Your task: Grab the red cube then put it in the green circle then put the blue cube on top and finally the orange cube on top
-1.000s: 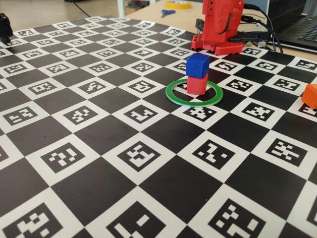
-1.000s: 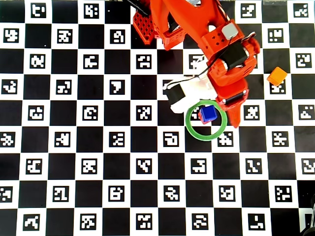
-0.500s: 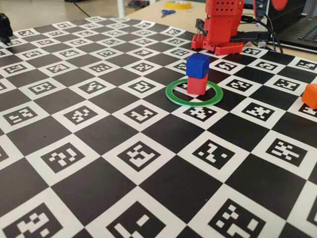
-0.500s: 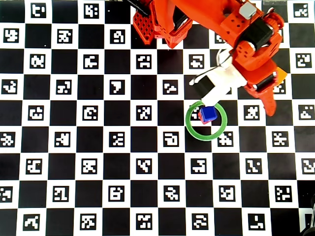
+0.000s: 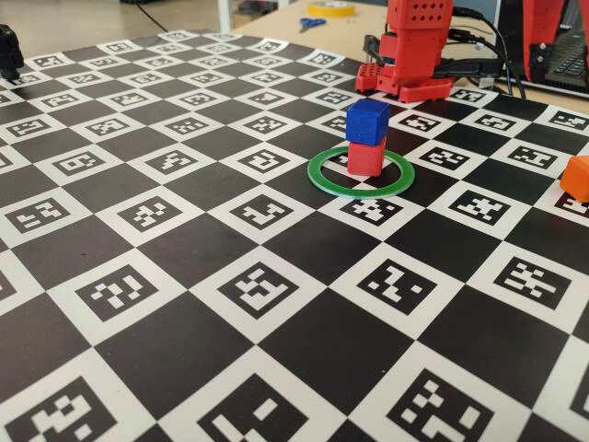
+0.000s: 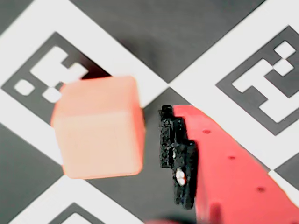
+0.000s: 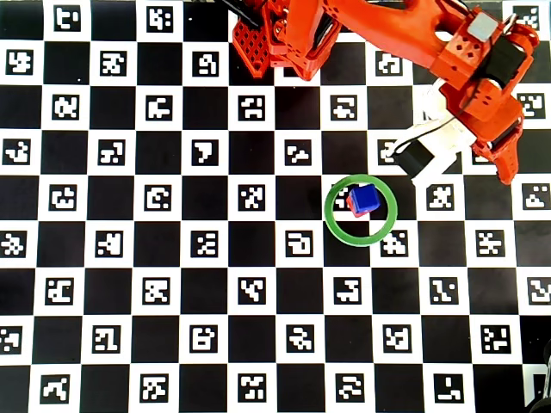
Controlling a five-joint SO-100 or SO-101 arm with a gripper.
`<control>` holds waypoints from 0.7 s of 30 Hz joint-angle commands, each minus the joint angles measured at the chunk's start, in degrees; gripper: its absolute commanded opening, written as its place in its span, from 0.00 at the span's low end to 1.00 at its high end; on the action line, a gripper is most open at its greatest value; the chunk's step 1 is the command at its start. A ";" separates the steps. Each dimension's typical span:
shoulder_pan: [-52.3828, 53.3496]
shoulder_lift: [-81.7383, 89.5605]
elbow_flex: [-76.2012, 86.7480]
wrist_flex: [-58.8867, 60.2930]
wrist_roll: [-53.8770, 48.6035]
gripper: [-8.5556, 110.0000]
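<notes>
The checkered black-and-white marker mat (image 5: 184,249), flat and printed, fills all three views. The big glossy red plastic arm (image 7: 379,26) reaches to the upper right of the overhead view. Two of three stacking steps look done. The thin flat bright green plastic ring (image 5: 324,180) sits centre-right in the fixed view w/ the small matte red cube (image 5: 365,157) inside it and the matching matte deep-blue cube (image 5: 367,122) on top, slightly twisted. Left to do: the matte bright orange cube (image 6: 97,128), rounded edges, centre-left in the wrist view, resting on the mat. The gripper (image 6: 154,154) is still up above and behind it. Only one black-padded red finger (image 6: 175,154) shows; can't tell if fingers are apart.
</notes>
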 commanded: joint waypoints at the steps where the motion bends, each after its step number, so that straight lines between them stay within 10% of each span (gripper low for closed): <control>1: -2.29 -1.41 -5.01 -1.49 1.58 0.48; 21: -7.29 -9.32 0.97 -14.59 2.64 0.47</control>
